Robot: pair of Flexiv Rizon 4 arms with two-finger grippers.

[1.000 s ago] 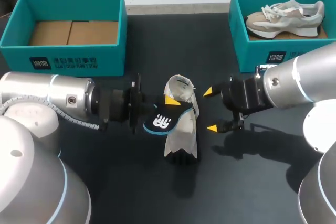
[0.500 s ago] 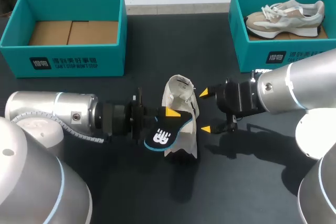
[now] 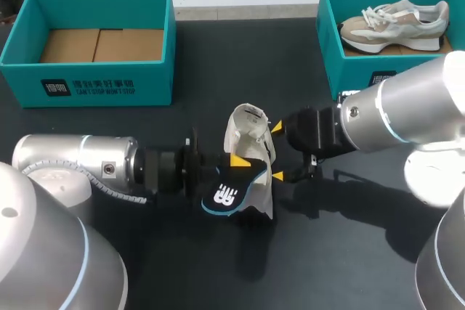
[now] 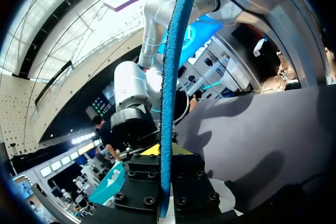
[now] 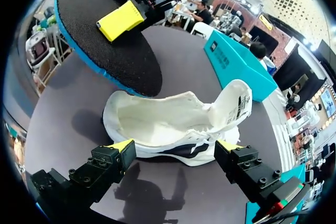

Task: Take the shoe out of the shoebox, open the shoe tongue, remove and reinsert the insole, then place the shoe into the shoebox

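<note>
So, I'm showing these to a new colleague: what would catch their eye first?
Most likely the dark, blue-edged insole, pinched in the left gripper mid-table, just above the white shoe that lies there with its tongue lifted. The right gripper is open at the shoe's other side. After that, the teal shoebox at the far right, with a second shoe inside.

Head overhead, wrists near, shoe (image 3: 251, 132) probably shared
</note>
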